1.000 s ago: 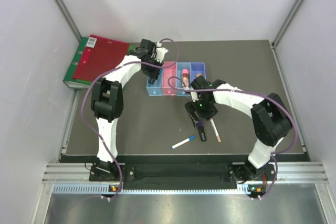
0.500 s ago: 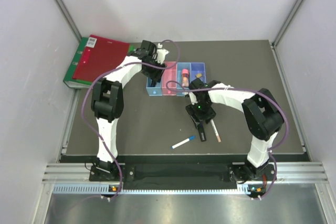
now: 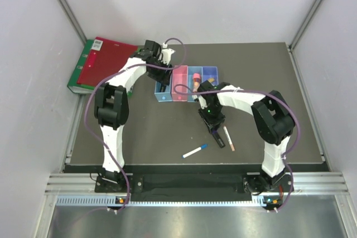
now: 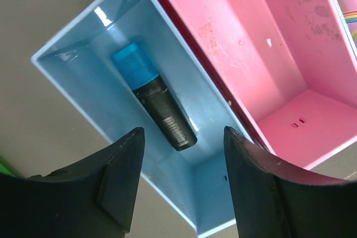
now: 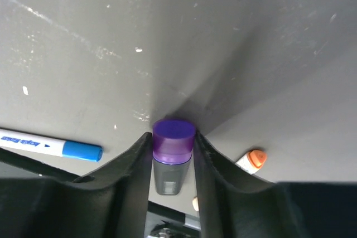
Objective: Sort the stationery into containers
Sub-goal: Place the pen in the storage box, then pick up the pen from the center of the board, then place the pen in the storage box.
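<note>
My left gripper hangs spread and empty over the light blue bin, where a blue-black highlighter lies loose. My right gripper pinches the purple-black highlighter on the table, with the white blue-capped pen at eight o'clock. Grasping step; next, I judge, a lift toward the bins at twelve o'clock.

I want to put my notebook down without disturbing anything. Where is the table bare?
The dark table is bare at far right, between the row of translucent plastic bins and its right edge, and near left, between the left arm and the white blue-capped pen. It is crowded around the right tool, with the thin pinkish pen beside it.
</note>
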Available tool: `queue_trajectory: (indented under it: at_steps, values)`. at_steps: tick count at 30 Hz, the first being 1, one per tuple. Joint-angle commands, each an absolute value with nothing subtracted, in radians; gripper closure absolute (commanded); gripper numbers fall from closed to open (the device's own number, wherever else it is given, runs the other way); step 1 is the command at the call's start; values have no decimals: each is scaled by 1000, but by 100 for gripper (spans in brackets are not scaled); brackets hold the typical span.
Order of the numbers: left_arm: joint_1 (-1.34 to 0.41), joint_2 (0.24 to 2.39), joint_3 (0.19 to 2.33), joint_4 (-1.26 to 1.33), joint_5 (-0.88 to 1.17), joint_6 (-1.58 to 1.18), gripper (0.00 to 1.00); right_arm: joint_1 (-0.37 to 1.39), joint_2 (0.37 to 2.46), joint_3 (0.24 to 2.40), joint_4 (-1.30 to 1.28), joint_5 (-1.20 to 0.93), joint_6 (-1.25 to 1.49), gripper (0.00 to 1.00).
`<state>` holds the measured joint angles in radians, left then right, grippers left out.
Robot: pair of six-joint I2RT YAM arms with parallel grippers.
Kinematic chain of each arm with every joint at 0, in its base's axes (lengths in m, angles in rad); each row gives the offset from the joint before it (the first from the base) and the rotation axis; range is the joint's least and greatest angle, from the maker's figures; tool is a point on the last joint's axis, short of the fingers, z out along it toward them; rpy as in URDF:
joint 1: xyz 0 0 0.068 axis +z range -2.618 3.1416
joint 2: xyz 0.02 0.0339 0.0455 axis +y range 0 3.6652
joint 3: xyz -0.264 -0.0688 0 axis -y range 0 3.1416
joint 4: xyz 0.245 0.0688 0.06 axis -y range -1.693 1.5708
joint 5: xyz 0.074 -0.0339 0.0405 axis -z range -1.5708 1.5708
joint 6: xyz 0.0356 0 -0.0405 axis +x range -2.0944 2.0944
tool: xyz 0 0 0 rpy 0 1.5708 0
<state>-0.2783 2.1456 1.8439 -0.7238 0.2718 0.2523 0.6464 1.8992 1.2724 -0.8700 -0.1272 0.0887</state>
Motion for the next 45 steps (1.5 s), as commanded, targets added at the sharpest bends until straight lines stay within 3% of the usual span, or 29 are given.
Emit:
queue_trajectory:
  at_steps: [1,5,6,14,21,31,38,45]
  values:
    - [-249,2051,1891,-733,259,253,36,663,1936,1310,-862,-112,80,75]
    - [-232,2048,1908,-741,258,252,35,666,1925,1309,-861,-103,72,99]
    - [-230,2048,1911,-744,258,250,35,666,1921,1307,-859,-100,69,100]
    - [-225,1955,1852,-742,249,245,35,701,1803,1331,-864,-71,26,100]
    - [-224,1803,1663,-744,209,317,35,680,1717,1465,-854,-51,-75,100]
    - [-221,1545,1430,-765,175,403,34,581,1959,2093,-851,-83,-65,100]
    - [-221,1378,1277,-744,193,434,34,535,2115,2267,-678,-113,23,100]
    - [-221,1229,1174,-699,235,478,35,522,2221,2276,-467,-312,133,100]
